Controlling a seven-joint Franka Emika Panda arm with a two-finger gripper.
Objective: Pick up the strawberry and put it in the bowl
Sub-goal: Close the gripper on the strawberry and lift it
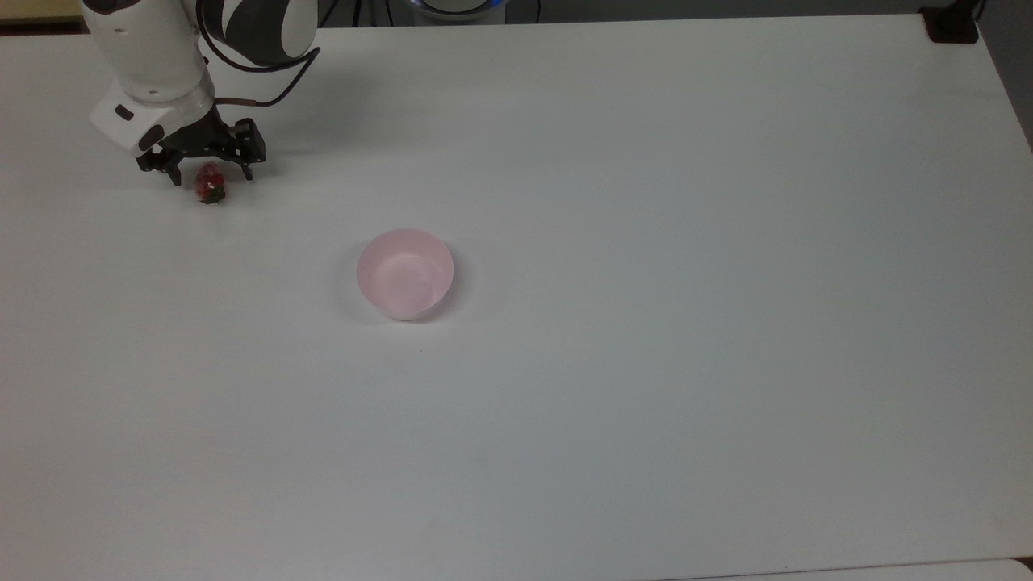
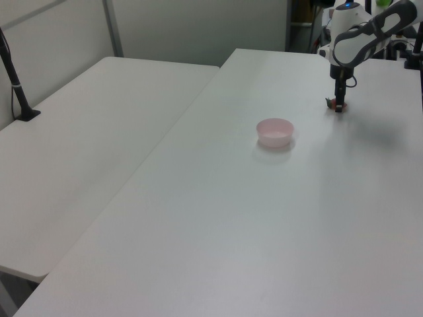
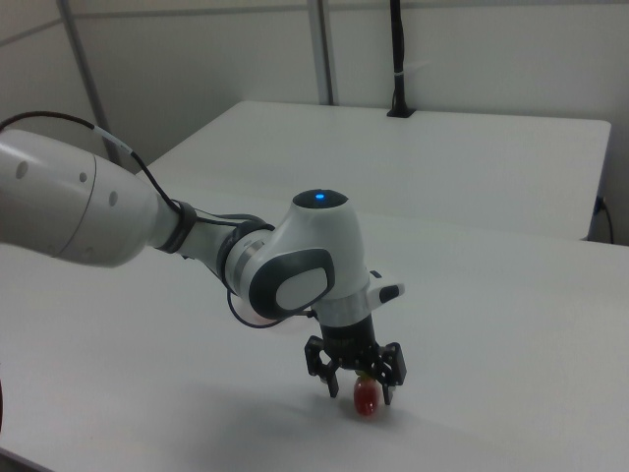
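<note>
The strawberry [image 1: 211,184] lies on the white table at the top view's upper left, its green cap toward the view's bottom. My gripper [image 1: 210,174] stands open over it, one finger on each side of the fruit. In the right view the gripper [image 3: 360,390] straddles the red strawberry [image 3: 367,396] low over the table. The left view shows the gripper [image 2: 339,105] covering most of the strawberry [image 2: 329,102]. The pale pink bowl [image 1: 404,273] sits empty well apart from them, toward the top view's lower right of the fruit, and shows in the left view as the bowl [image 2: 275,132].
The white arm [image 1: 153,56] comes in from the top view's upper left corner. A black post base [image 1: 952,24] stands at the table's upper right corner. A second white table [image 2: 79,152] adjoins on the left view's left, with a black stand [image 2: 20,92].
</note>
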